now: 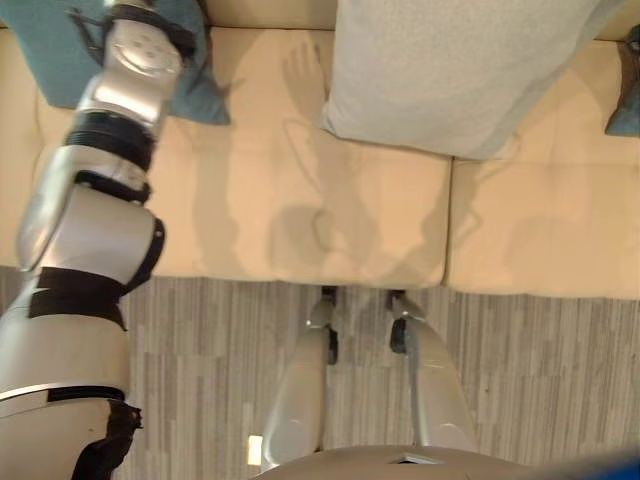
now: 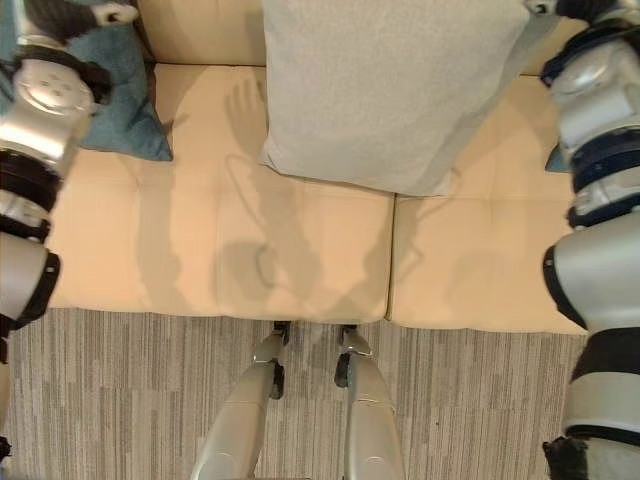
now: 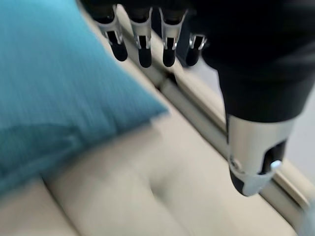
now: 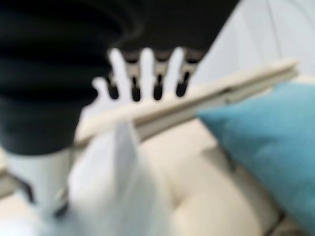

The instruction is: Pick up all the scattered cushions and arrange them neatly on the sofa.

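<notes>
Nearest, a grey striped carpet floor (image 2: 120,400) running up to the front edge of a cream upholstered sofa (image 2: 300,250) with tufted seat cushions. Two seat cushions meeting at a seam just right of the middle, bare across their front halves.

Farther back, a large light-grey fabric cushion (image 2: 385,85) leaning against the sofa back near the centre, its lower edge resting on the seat and overlapping the seam. At the left end, a teal fabric cushion (image 1: 60,50) propped in the corner of the seat against the backrest, partly covered by the left arm. At the far right edge, a sliver of a second teal cushion (image 1: 625,115) lying on the right seat, seen more fully in the right wrist view (image 4: 275,142).

Left hand (image 3: 147,34) held above the seat just beside the left teal cushion, apart from it, fingers (image 3: 142,49) straight and spread, thumb set well away, nothing in the grasp. Right hand (image 4: 147,69) raised over the right seat between the grey cushion's corner and the second teal cushion, fingers extended and loose, likewise holding nothing; contact with the grey cushion's corner impossible to judge.
</notes>
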You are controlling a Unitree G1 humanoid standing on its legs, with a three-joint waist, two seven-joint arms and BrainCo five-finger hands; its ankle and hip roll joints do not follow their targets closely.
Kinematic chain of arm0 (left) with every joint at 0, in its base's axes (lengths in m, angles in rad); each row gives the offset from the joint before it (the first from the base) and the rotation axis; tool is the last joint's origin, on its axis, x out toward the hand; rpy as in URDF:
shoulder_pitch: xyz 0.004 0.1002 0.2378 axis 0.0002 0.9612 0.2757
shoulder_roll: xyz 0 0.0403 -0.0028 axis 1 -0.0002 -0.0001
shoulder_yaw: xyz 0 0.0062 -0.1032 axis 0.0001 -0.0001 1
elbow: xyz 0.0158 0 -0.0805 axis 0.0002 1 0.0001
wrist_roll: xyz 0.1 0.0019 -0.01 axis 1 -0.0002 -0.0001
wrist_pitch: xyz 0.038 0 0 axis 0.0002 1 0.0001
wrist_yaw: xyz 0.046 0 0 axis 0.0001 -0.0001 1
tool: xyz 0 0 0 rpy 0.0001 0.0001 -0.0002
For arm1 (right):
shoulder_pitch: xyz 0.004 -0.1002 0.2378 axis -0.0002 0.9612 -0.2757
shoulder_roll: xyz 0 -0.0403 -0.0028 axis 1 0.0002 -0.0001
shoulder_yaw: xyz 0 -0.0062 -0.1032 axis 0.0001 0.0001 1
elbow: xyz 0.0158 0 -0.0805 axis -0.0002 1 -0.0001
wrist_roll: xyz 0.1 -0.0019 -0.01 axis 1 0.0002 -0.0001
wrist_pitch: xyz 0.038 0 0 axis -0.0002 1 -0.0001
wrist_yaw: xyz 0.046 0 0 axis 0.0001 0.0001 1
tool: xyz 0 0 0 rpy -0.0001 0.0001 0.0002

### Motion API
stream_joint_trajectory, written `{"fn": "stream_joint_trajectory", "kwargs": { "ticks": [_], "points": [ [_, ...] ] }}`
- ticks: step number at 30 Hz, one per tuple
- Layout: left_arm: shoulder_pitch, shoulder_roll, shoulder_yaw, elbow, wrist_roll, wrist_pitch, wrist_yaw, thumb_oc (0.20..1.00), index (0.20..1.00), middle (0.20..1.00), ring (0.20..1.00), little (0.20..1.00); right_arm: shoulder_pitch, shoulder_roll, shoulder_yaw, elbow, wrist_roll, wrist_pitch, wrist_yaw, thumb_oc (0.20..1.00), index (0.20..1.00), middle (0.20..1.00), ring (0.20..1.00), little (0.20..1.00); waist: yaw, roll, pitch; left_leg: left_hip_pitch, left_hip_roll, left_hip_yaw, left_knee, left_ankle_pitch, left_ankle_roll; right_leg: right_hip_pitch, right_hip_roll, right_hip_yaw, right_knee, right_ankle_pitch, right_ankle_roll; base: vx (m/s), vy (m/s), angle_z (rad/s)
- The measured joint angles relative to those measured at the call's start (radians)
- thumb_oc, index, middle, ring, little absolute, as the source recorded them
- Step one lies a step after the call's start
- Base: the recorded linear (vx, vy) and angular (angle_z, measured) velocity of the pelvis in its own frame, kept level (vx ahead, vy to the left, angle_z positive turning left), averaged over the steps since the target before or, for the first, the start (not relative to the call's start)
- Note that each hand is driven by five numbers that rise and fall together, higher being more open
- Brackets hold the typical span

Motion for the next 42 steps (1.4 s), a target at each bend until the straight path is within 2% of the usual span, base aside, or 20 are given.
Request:
{"fn": "stream_joint_trajectory", "kwargs": {
  "ticks": [2, 4, 5, 6, 7, 8, 10, 12, 14, 15, 16, 18, 20, 21, 23, 26, 29, 33, 35, 42],
  "points": [
    [0.043, 0.043, 0.030, -0.023, -0.002, 0.000, -0.009, 1.000, 1.000, 1.000, 1.000, 1.000, 0.039, -0.060, -0.007, -0.018, 0.004, 0.000, 0.011, 1.000, 1.000, 1.000, 1.000, 1.000, -0.001, -0.011, 0.003, 0.032, 0.000, 0.000, -0.003, 0.000, 0.000, 0.032, -0.001, 0.000, 0.000, -0.004, 0.006, 0.04, -0.018, 0.04],
    [0.164, 0.100, 0.098, -0.121, -0.002, -0.012, -0.015, 1.000, 1.000, 1.000, 1.000, 1.000, 0.150, -0.130, -0.105, -0.114, 0.019, -0.012, 0.017, 1.000, 1.000, 1.000, 1.000, 1.000, -0.010, -0.025, -0.001, 0.072, -0.001, 0.000, -0.011, -0.002, -0.001, 0.070, -0.002, 0.001, -0.001, -0.011, 0.015, 0.08, -0.030, 0.03],
    [0.262, 0.118, 0.147, -0.184, -0.003, -0.016, -0.017, 1.000, 1.000, 1.000, 1.000, 1.000, 0.253, -0.163, -0.172, -0.179, 0.020, -0.013, 0.020, 1.000, 1.000, 1.000, 1.000, 1.000, -0.012, -0.032, -0.002, 0.108, -0.001, 0.000, -0.025, -0.003, 0.000, 0.101, -0.003, 0.002, -0.002, -0.024, 0.021, 0.09, -0.044, 0.01],
    [0.479, 0.168, 0.253, -0.393, 0.001, -0.039, -0.029, 1.000, 1.000, 1.000, 1.000, 1.000, 0.458, -0.215, -0.301, -0.345, 0.017, -0.038, 0.027, 1.000, 1.000, 1.000, 1.000, 1.000, -0.016, -0.047, -0.002, 0.158, -0.001, -0.001, -0.040, -0.008, 0.001, 0.145, -0.003, 0.002, -0.007, -0.036, 0.019, 0.06, -0.035, 0.00],
    [0.528, 0.160, 0.262, -0.408, 0.001, -0.042, -0.029, 1.000, 1.000, 1.000, 1.000, 1.000, 0.504, -0.212, -0.324, -0.342, 0.019, -0.038, 0.028, 1.000, 1.000, 1.000, 1.000, 1.000, -0.014, -0.049, -0.005, 0.177, -0.001, -0.001, -0.040, -0.013, 0.004, 0.167, -0.002, 0.002, -0.011, -0.041, 0.022, 0.09, -0.039, -0.02],
    [0.618, 0.164, 0.288, -0.455, 0.006, -0.036, -0.041, 1.000, 1.000, 1.000, 1.000, 1.000, 0.623, -0.209, -0.409, -0.377, 0.016, -0.034, 0.036, 1.000, 1.000, 1.000, 1.000, 1.000, -0.014, -0.056, -0.010, 0.203, 0.001, 0.001, -0.041, -0.029, -0.004, 0.193, -0.001, 0.003, -0.013, -0.050, 0.022, 0.08, -0.018, -0.01],
    [0.898, 0.163, 0.401, -0.579, 0.023, -0.040, -0.074, 1.000, 1.000, 1.000, 1.000, 1.000, 0.974, -0.191, -0.610, -0.480, -0.003, -0.053, 0.064, 1.000, 1.000, 1.000, 1.000, 1.000, -0.010, -0.071, -0.046, 0.256, 0.002, 0.001, -0.056, -0.044, -0.002, 0.240, 0.001, 0.006, -0.018, -0.070, 0.023, 0.10, -0.044, -0.01],
    [1.053, 0.134, 0.489, -0.636, 0.023, -0.039, -0.091, 1.000, 1.000, 1.000, 1.000, 1.000, 1.139, -0.129, -0.722, -0.518, -0.024, -0.055, 0.077, 1.000, 1.000, 1.000, 1.000, 1.000, -0.011, -0.076, -0.073, 0.285, 0.002, 0.001, -0.073, -0.046, 0.000, 0.265, 0.002, 0.007, -0.024, -0.072, 0.024, 0.08, -0.027, -0.02],
    [1.147, 0.104, 0.500, -0.637, 0.024, -0.033, -0.122, 1.000, 1.000, 1.000, 1.000, 1.000, 1.239, -0.087, -0.734, -0.505, -0.031, -0.043, 0.111, 1.000, 1.000, 1.000, 1.000, 1.000, -0.013, -0.067, -0.095, 0.309, 0.002, 0.001, -0.086, -0.047, 0.002, 0.295, 0.002, 0.005, -0.047, -0.071, 0.024, 0.06, -0.028, 0.00],
    [1.209, 0.069, 0.568, -0.685, 0.037, -0.036, -0.146, 1.000, 1.000, 1.000, 1.000, 1.000, 1.286, -0.038, -0.804, -0.550, -0.051, -0.050, 0.122, 1.000, 1.000, 1.000, 1.000, 1.000, -0.016, -0.066, -0.099, 0.326, 0.002, 0.002, -0.098, -0.046, 0.002, 0.315, 0.004, 0.004, -0.064, -0.065, 0.025, 0.02, -0.022, -0.05],
    [1.261, 0.021, 0.599, -0.705, 0.050, -0.038, -0.161, 1.000, 1.000, 1.000, 1.000, 1.000, 1.324, 0.004, -0.822, -0.565, -0.061, -0.054, 0.137, 1.000, 1.000, 1.000, 1.000, 1.000, -0.016, -0.061, -0.102, 0.357, 0.004, 0.003, -0.110, -0.039, 0.010, 0.355, 0.009, 0.002, -0.099, -0.053, 0.026, 0.04, -0.029, -0.03],
    [1.392, -0.082, 0.615, -0.729, 0.087, -0.038, -0.199, 1.000, 1.000, 1.000, 1.000, 1.000, 1.421, 0.111, -0.829, -0.592, -0.105, -0.057, 0.165, 1.000, 1.000, 1.000, 1.000, 1.000, -0.016, -0.051, -0.127, 0.414, 0.008, 0.004, -0.134, -0.044, 0.006, 0.431, 0.017, 0.000, -0.160, -0.042, 0.033, 0.06, -0.015, 0.00],
    [1.499, -0.225, 0.643, -0.686, 0.099, -0.026, -0.235, 1.000, 1.000, 1.000, 1.000, 1.000, 1.479, 0.227, -0.800, -0.550, -0.146, -0.064, 0.204, 1.000, 1.000, 1.000, 1.000, 1.000, -0.016, -0.040, -0.161, 0.478, 0.008, 0.003, -0.162, -0.050, 0.004, 0.514, 0.024, -0.002, -0.232, -0.031, 0.040, 0.02, -0.020, 0.03],
    [1.531, -0.257, 0.573, -0.607, 0.103, 0.018, -0.281, 1.000, 1.000, 1.000, 1.000, 1.000, 1.498, 0.263, -0.757, -0.465, -0.162, -0.059, 0.241, 1.000, 1.000, 1.000, 1.000, 1.000, -0.010, -0.032, -0.176, 0.491, 0.005, 0.002, -0.162, -0.055, 0.003, 0.551, 0.026, -0.005, -0.282, -0.014, 0.040, 0.00, 0.000, 0.00],
    [1.553, -0.301, 0.581, -0.481, 0.156, 0.018, -0.299, 1.000, 1.000, 1.000, 1.000, 1.000, 1.492, 0.334, -0.761, -0.389, -0.179, -0.062, 0.245, 1.000, 1.000, 1.000, 1.000, 1.000, -0.010, -0.029, -0.181, 0.507, 0.006, 0.006, -0.162, -0.055, 0.003, 0.582, 0.030, -0.004, -0.318, 0.010, 0.041, 0.01, -0.004, -0.03],
    [1.561, -0.422, 0.557, -0.205, 0.231, 0.055, -0.319, 1.000, 1.000, 1.000, 1.000, 1.000, 1.519, 0.449, -0.732, -0.298, -0.183, -0.062, 0.267, 1.000, 1.000, 1.000, 1.000, 1.000, -0.017, -0.018, -0.213, 0.558, 0.009, 0.018, -0.162, -0.071, -0.006, 0.631, 0.031, -0.002, -0.322, -0.004, 0.050, 0.03, -0.021, -0.07],
    [1.569, -0.506, 0.505, 0.013, 0.302, 0.076, -0.318, 1.000, 1.000, 1.000, 1.000, 1.000, 1.534, 0.525, -0.705, -0.169, -0.199, -0.057, 0.267, 1.000, 1.000, 1.000, 1.000, 1.000, -0.019, -0.018, -0.234, 0.583, 0.015, 0.029, -0.162, -0.077, -0.003, 0.650, 0.037, 0.007, -0.322, -0.008, 0.051, 0.01, -0.020, -0.11],
    [1.583, -0.532, 0.481, 0.103, 0.370, 0.099, -0.315, 1.000, 1.000, 1.000, 1.000, 1.000, 1.575, 0.577, -0.670, -0.057, -0.210, -0.049, 0.268, 1.000, 1.000, 1.000, 1.000, 1.000, -0.015, -0.031, -0.268, 0.586, 0.025, 0.032, -0.167, -0.088, -0.002, 0.651, 0.048, 0.016, -0.318, -0.008, 0.041, -0.01, -0.032, -0.05],
    [1.583, -0.529, 0.482, 0.125, 0.399, 0.100, -0.314, 1.000, 1.000, 1.000, 1.000, 1.000, 1.582, 0.580, -0.669, 0.008, -0.210, -0.047, 0.268, 1.000, 1.000, 1.000, 1.000, 1.000, -0.015, -0.028, -0.283, 0.588, 0.030, 0.039, -0.167, -0.091, 0.003, 0.652, 0.052, 0.024, -0.318, -0.005, 0.036, 0.00, -0.060, -0.12],
    [1.573, -0.513, 0.484, 0.124, 0.412, 0.115, -0.314, 1.000, 1.000, 1.000, 1.000, 1.000, 1.602, 0.580, -0.667, 0.034, -0.206, -0.037, 0.277, 1.000, 1.000, 1.000, 1.000, 1.000, -0.017, -0.020, -0.288, 0.601, 0.051, 0.046, -0.167, -0.092, 0.006, 0.669, 0.072, 0.025, -0.318, -0.007, 0.028, -0.03, -0.054, -0.02]
  ]
}}
